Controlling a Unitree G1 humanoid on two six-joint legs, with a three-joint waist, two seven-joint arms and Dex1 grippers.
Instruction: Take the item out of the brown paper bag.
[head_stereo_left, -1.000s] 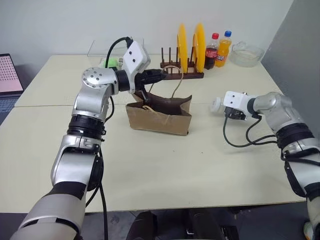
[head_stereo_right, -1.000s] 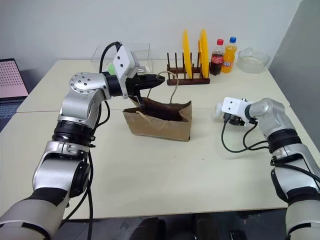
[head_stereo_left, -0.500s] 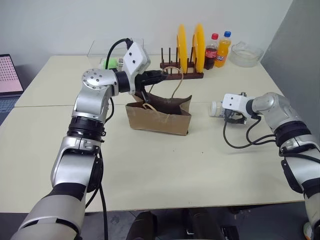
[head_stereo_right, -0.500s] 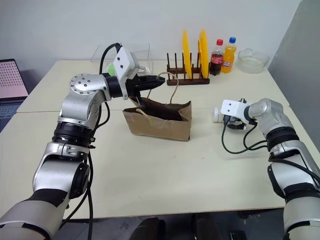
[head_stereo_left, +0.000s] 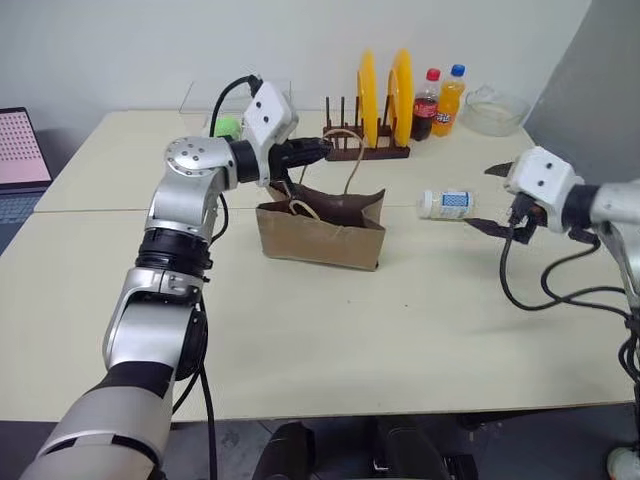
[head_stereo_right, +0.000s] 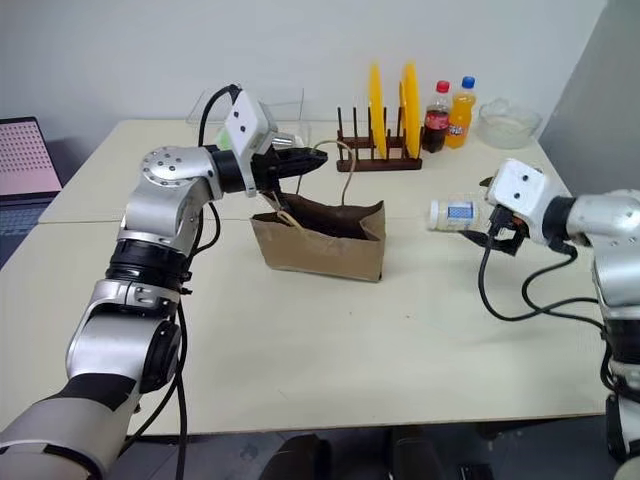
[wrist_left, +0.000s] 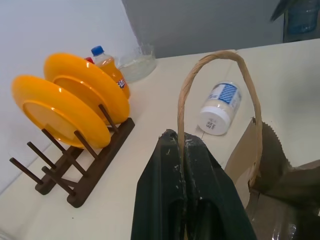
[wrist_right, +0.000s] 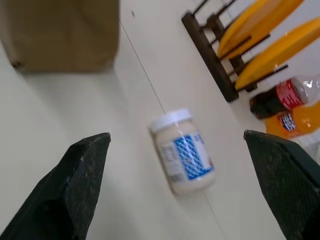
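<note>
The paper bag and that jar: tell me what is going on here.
The left gripper is shut on a loop handle of the brown paper bag. The item, a white jar with a blue label, lies on its side on the table. The right gripper hangs open near it, holding nothing.

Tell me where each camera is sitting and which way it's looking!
Left eye and right eye: on the head, looking forward and down at the table; both arms show.
Left wrist: on the left arm, looking along the left gripper, shut on the handle of the brown paper bag, toward the plate rack.
Right wrist: on the right arm, looking between the open right gripper fingers at the item lying on the table.
Shared: every view shows the item, the bag and the rack.
</note>
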